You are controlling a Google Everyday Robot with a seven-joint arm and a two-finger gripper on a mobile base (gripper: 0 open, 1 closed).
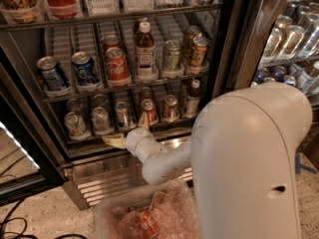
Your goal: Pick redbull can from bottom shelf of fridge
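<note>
The fridge (227, 44) stands open with its black-framed door swung to the left. On the bottom shelf (164, 126) a row of cans stands in white lanes. The redbull can (122, 114) is the slim silver one near the middle of the row, between a wider silver can (101, 119) and a reddish can (148, 111). My gripper (128, 131) is open at the shelf's front rail, just below and in front of the redbull can, and holds nothing. One pale fingertip (113, 141) points left, and the other points up beside the reddish can. My white arm (249, 158) fills the lower right.
The middle shelf holds blue cans (84, 68), a red cola can (117, 66), a bottle (144, 51) and more cans. A clear bin (149, 218) with bubble wrap and a red can sits on the floor below. The ribbed steel base (99, 183) juts out. Cables (15, 228) lie at left.
</note>
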